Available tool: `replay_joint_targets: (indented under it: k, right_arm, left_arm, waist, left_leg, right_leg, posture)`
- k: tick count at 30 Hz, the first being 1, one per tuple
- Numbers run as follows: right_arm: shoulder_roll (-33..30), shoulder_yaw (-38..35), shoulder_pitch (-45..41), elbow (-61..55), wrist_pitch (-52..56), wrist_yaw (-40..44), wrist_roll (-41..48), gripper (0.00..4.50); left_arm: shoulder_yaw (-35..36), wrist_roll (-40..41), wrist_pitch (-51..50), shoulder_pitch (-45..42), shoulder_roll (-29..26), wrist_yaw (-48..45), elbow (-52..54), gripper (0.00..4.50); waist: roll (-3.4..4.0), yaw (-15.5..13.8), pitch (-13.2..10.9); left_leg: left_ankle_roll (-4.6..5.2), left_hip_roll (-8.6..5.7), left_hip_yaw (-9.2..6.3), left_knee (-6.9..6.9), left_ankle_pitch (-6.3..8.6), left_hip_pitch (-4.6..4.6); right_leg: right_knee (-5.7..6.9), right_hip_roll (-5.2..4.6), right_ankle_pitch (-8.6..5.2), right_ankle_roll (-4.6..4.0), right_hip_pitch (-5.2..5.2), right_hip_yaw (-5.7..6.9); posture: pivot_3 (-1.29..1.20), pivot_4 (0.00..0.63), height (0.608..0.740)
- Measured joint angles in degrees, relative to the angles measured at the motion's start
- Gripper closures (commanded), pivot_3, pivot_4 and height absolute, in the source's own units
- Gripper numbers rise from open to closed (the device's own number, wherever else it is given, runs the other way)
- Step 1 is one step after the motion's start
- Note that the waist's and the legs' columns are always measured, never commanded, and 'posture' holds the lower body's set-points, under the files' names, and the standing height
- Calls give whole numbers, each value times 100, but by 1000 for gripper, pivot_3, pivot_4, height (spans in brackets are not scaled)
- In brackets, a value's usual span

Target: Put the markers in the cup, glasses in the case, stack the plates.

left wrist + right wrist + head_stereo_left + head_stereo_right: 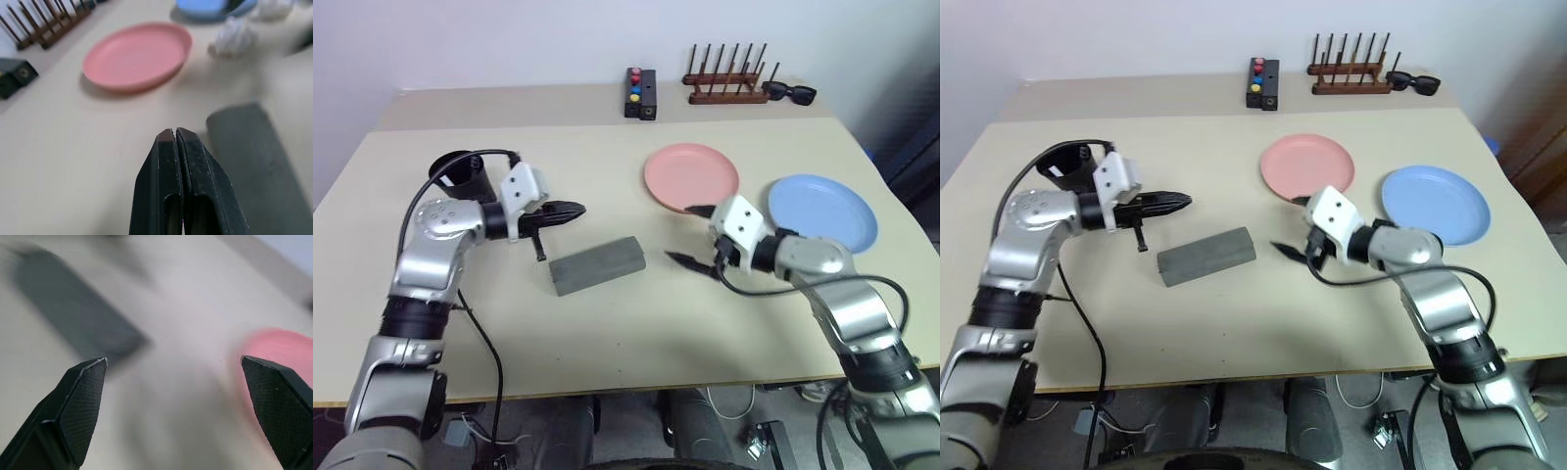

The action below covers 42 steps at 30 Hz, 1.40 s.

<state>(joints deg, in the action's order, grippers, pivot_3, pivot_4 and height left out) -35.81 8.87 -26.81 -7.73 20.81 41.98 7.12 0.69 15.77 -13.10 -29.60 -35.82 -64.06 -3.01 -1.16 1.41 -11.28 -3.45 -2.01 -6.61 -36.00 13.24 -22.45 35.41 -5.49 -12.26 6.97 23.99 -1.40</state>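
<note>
Two robot hands over the bench
Left hand [576,210] is clenched on nothing; right hand [690,236] gapes wide, grey case [597,264] between them.

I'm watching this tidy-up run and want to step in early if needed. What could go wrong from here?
The case lies shut between both grippers, so a sweeping arm could knock it aside. The open right gripper hangs close to the pink plate rim and might nudge it. The left gripper is shut, empty, beside the cup, which could tip.
</note>
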Motion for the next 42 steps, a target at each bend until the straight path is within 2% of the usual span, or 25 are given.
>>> replay_joint_targets:
  k: [9,13,19,25,31,34,36,40,42]
  right_arm:
    - [596,944,-1177,2487,-1057,-728,-1598,0]
    - [793,1087,-1548,3380,-1558,-998,-2011,1285]
    - [918,1088,-1677,3971,-1929,-1170,-2263,4478]
    - [943,1049,-1636,3878,-2089,-1281,-2379,4478]
    - [414,550,-1280,2314,-1847,-1151,-2314,4478]
    - [-105,-140,-753,1325,-1308,-914,-1995,4478]
    - [-630,-684,-105,754,-994,-670,-1799,4478]
    - [-1263,-1489,1019,321,-594,-399,-1613,4478]
    - [-1341,-1763,1358,279,-420,-363,-1550,4478]
  left_arm:
    - [312,1100,-943,1375,49,377,1734,4480]
    - [300,1312,-1213,1690,204,709,2159,4500]
    - [337,1591,-1430,1833,375,1221,2469,4500]
    - [334,1747,-1518,1815,526,1518,2581,4500]
    - [245,1756,-1518,1640,749,1690,2558,4500]
    - [179,1774,-1522,1539,845,1683,2499,4500]
    - [78,1778,-1519,1450,920,1649,2360,4500]
    - [-64,1772,-1477,1251,1026,1473,2029,4500]
    - [-204,1748,-1437,1092,1118,1403,1856,4500]
  waist:
    - [0,-22,-1]
    - [0,-25,-1]
    - [1,-21,0]
    - [3,-19,-2]
    - [4,-59,-3]
    - [4,-102,-2]
    - [4,-124,-2]
    - [5,-60,-2]
    - [10,-6,0]
  left_leg:
    - [0,0,1,0,0,-4]
    - [-1,-1,0,-1,-1,-3]
    - [-1,-1,1,1,-1,-2]
    - [-1,-1,1,2,-1,-2]
    - [-1,-2,0,-2,-1,-6]
    - [0,-4,-2,-2,0,-7]
    - [5,-5,-2,-4,3,-4]
    - [11,-6,5,-10,7,6]
    - [14,-2,12,-9,8,15]
  right_leg:
    - [-2,0,0,-4,4,-1]
    - [-1,1,1,-4,4,-1]
    - [-1,1,1,-4,4,-2]
    - [-1,2,1,-4,4,-2]
    - [-6,1,-1,-7,1,-2]
    - [-19,0,-10,-22,-8,-2]
    - [-30,-3,-12,-22,-20,0]
    - [-30,-5,-13,-24,-31,-2]
    - [-26,-5,-13,-25,-31,-4]
  posture:
    - [0,150,739]
    - [0,150,739]
    - [0,150,739]
    - [0,150,739]
    - [0,150,739]
    - [0,150,739]
    - [0,150,739]
    - [0,150,739]
    - [0,150,739]
